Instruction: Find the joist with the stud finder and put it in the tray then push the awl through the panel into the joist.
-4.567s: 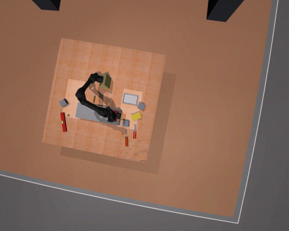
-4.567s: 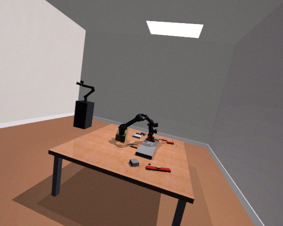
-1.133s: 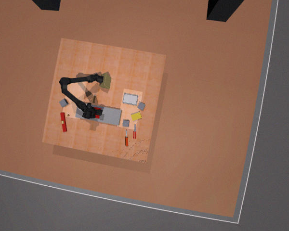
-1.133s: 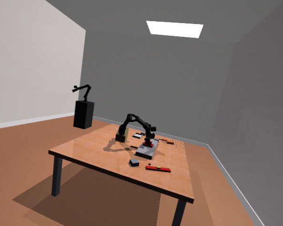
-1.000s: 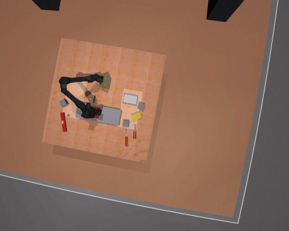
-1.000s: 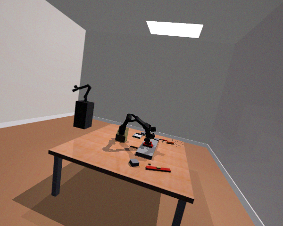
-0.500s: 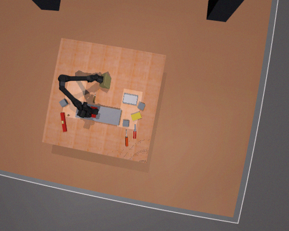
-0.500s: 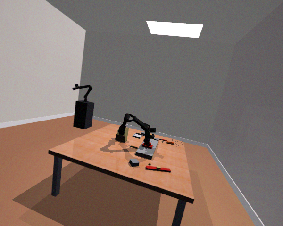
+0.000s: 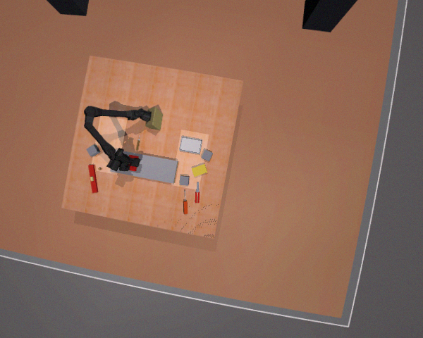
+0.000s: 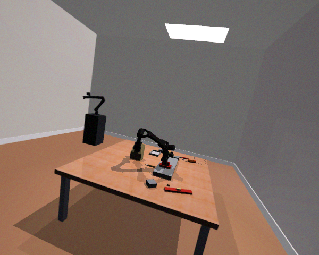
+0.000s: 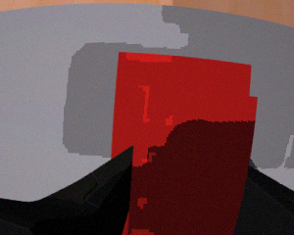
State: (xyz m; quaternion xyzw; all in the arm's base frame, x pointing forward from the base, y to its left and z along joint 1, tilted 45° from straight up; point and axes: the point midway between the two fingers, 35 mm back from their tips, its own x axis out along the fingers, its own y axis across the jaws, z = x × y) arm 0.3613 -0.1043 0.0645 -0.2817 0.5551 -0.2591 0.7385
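Note:
My gripper [image 9: 132, 163] [image 10: 165, 162] [image 11: 178, 159] is shut on the red stud finder [image 9: 132, 168] [image 10: 165, 165] [image 11: 186, 88]. The stud finder is flat at or just above the left part of the grey floor panel [image 9: 156, 172] [image 10: 161, 172] [image 11: 29, 98]; contact cannot be told. Small brighter red patches show on its top in the wrist view, and a shadow covers its near half. The thin awl [image 9: 137, 144] [image 10: 150, 166] lies on the table beside the panel. The pale tray [image 9: 190, 144] [image 10: 154, 152] stands beyond the panel's far end, with nothing visible in it. The joist is hidden.
An olive block [image 9: 156, 117] [image 10: 137, 155] is at the arm's base. A red level [image 9: 92, 183] [image 10: 170, 189] and a grey block [image 9: 92, 150] [image 10: 151, 183] lie left. Two grey blocks, a yellow block [image 9: 199, 170], an orange-handled tool [image 9: 185, 206] and a red-handled tool [image 9: 197, 191] lie right.

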